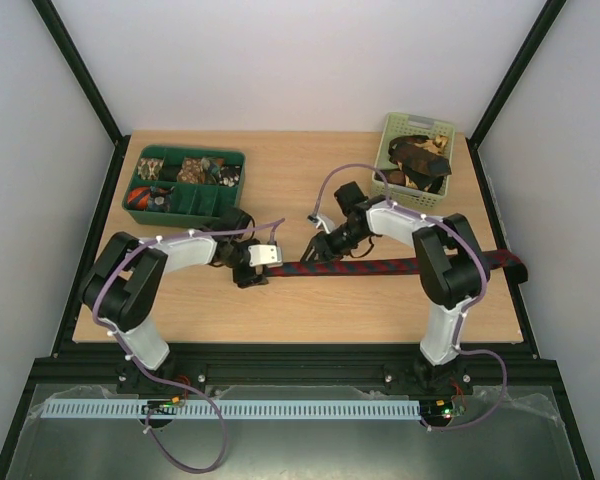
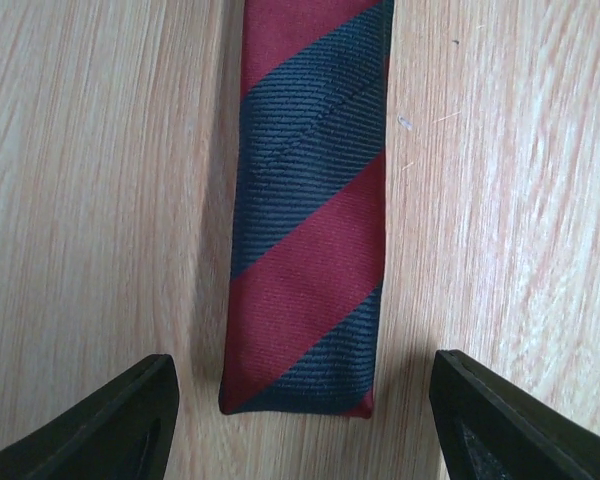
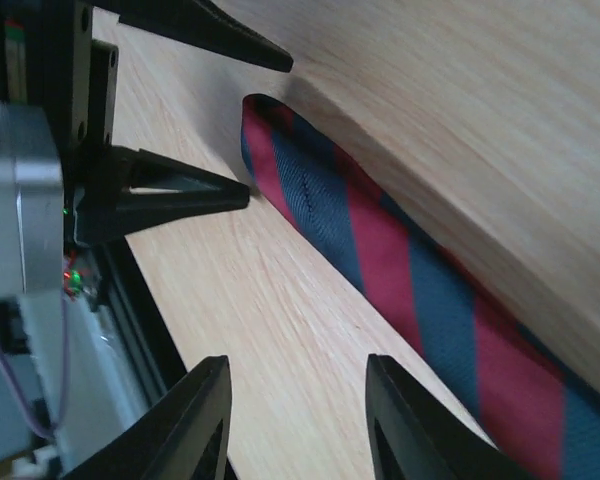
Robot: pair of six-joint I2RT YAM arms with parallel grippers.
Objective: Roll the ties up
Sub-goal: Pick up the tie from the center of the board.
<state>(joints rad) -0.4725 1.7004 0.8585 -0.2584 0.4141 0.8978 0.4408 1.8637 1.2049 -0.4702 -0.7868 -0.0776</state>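
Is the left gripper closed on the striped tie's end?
No, the left gripper is open; its fingers flank the end of the striped tie without touching it.

Bare table (image 1: 300, 190) lay open beyond the striped tie (image 1: 380, 267), the tray (image 1: 202, 197) and basket (image 1: 384, 150) blocking only its far corners.
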